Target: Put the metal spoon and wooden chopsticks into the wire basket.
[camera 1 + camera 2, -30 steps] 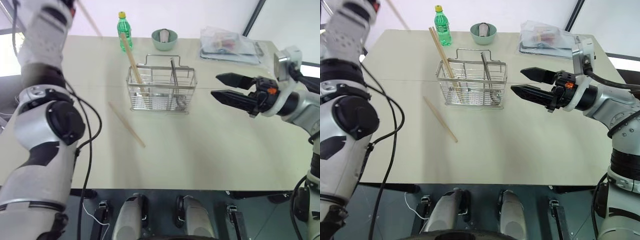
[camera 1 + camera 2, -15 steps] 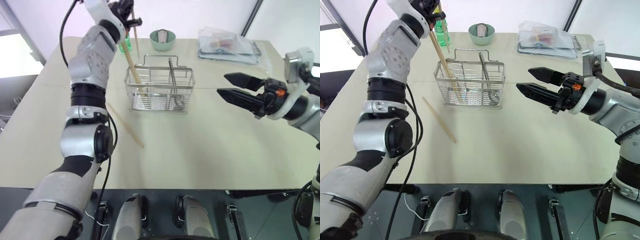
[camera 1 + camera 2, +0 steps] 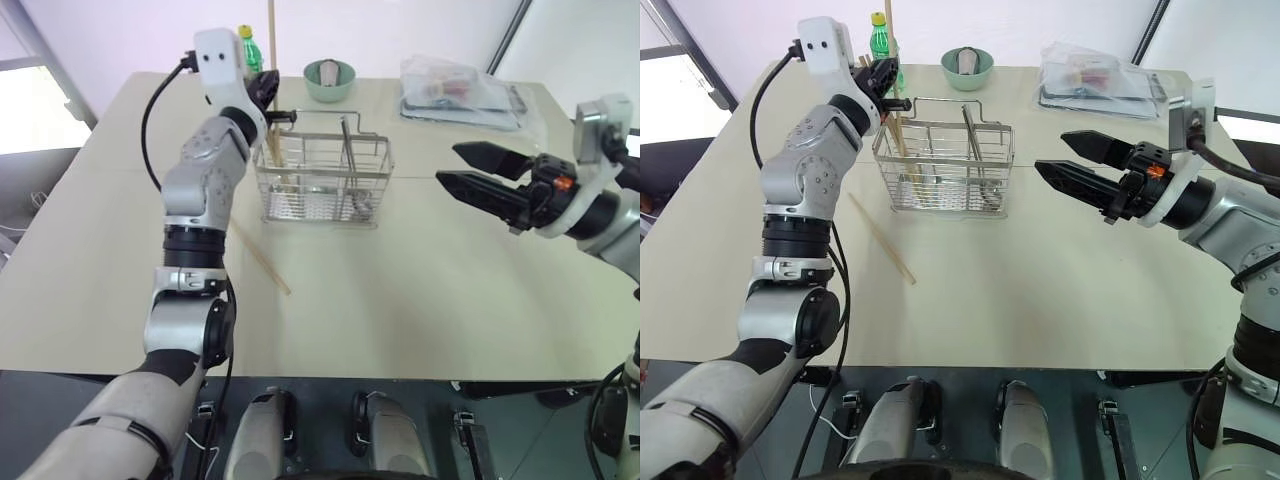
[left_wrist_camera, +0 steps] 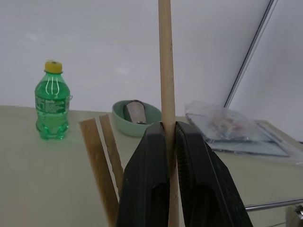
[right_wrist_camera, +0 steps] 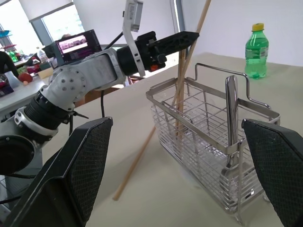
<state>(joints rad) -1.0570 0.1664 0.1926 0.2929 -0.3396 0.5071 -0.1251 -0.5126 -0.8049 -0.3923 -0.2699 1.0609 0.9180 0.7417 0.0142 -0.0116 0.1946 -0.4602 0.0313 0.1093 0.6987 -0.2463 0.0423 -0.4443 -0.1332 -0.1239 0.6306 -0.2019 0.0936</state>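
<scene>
The left hand pinches one upright chopstick over the wire basket, its lower end in the left compartment beside other sticks. The metal spoon stands in the basket; another chopstick lies on the table. The right hand hovers spread wide, empty

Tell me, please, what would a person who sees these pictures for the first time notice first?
First, the left gripper pinching one upright wooden chopstick above the left end of the wire basket. Next, the metal spoon already standing inside the basket, and another chopstick lying on the table in front of it.
</scene>
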